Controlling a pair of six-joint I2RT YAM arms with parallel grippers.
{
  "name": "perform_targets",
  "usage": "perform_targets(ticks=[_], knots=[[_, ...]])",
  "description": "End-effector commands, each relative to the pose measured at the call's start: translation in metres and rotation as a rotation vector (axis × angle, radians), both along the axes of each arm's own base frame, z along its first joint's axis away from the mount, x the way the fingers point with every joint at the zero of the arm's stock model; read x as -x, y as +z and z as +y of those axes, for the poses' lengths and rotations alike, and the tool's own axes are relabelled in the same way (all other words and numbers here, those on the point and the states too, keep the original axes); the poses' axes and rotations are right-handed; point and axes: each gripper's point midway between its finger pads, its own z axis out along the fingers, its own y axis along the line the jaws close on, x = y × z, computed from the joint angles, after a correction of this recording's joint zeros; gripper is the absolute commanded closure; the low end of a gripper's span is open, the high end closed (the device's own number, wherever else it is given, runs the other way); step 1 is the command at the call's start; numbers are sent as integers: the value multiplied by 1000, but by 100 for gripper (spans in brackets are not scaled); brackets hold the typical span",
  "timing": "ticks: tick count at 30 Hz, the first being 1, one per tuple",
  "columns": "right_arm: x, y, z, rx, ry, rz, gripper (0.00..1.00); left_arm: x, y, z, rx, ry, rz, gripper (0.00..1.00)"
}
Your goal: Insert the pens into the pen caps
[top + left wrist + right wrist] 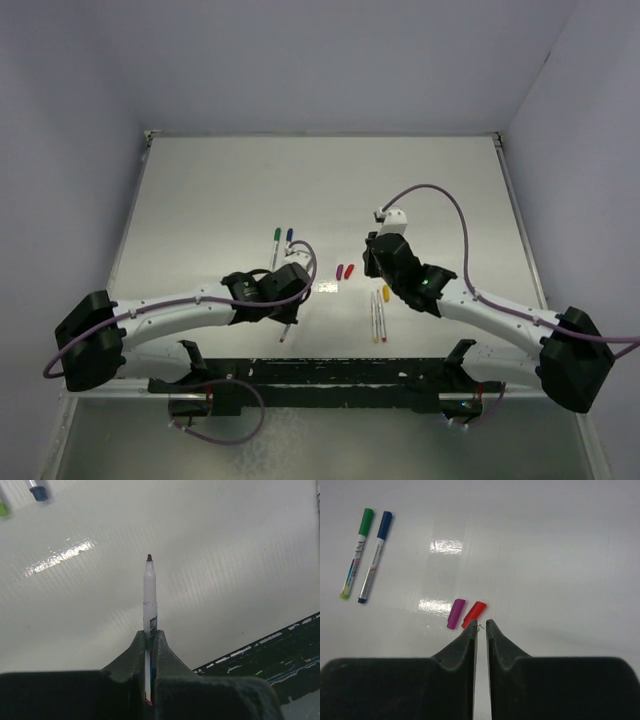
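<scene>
at left, left gripper (151, 634) pinches the red-tipped pen (150, 587), probably light, stiff and slick, by its barrel; right gripper (481, 625), narrowly spread and empty, sits just behind the tiny red cap (474, 613), best pinched across its middle.

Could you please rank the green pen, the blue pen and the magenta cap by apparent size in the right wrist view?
Largest, tied: green pen and blue pen, alike in length.
Smallest: magenta cap, far shorter.
</scene>
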Motion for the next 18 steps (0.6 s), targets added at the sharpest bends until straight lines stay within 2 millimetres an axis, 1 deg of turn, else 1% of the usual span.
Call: perform_targets(ticks=[1, 5, 6, 7, 10, 15, 18], knots=[[-18, 22, 29, -24, 73, -33, 88, -12, 27, -5, 72, 27, -84, 100], [-26, 9, 51, -19, 118, 28, 88, -10, 29, 1, 103, 56, -103, 100], [-27, 5, 56, -16, 123, 47, 87, -10, 29, 3, 112, 62, -106, 100], [-28, -5, 60, -1, 129, 76, 86, -9, 29, 4, 120, 66, -108, 100], [-31, -18, 72, 0, 141, 127, 81, -8, 30, 5, 153, 76, -114, 100], [-35, -31, 82, -6, 136, 170, 70, -6, 30, 5, 198, 80, -124, 100], [-36, -38, 84, 2, 132, 187, 67, -5, 28, 5, 199, 75, -124, 100]])
